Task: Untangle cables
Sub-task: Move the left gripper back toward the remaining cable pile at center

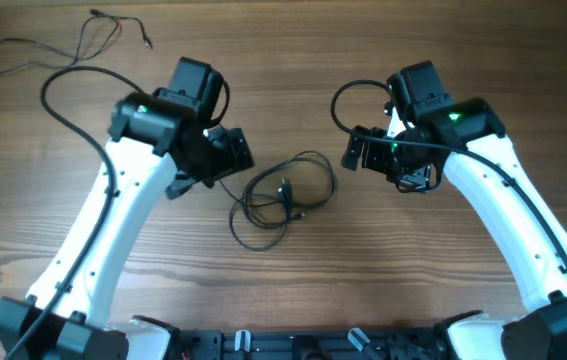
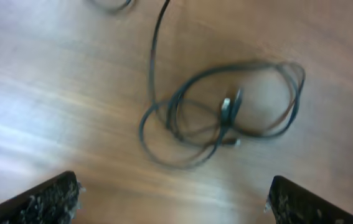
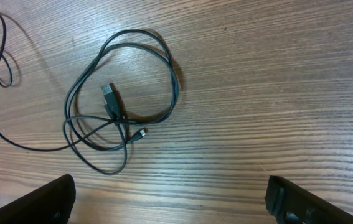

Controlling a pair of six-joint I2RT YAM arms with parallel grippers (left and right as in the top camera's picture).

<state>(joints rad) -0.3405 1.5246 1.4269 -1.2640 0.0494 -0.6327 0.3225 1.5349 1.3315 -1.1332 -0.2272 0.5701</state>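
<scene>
A small tangle of thin black cables [image 1: 283, 195] lies on the wooden table between the two arms, its loops overlapping and two small plug ends in the middle. The left wrist view shows the tangle [image 2: 226, 112] ahead of my left gripper [image 2: 173, 202], and one strand runs off toward the top edge. Seen from the right wrist, the tangle [image 3: 120, 93] lies up and to the left of my right gripper [image 3: 170, 202]. Both grippers, left [image 1: 213, 168] and right [image 1: 383, 165], hover on either side of the tangle. Each is open with nothing between its fingers.
Another thin black wire [image 1: 63, 45] lies loose at the table's far left corner. Thicker black arm cables [image 1: 48, 95] arc beside the left arm and the right wrist [image 1: 348, 95]. Both arm bases stand at the near edge.
</scene>
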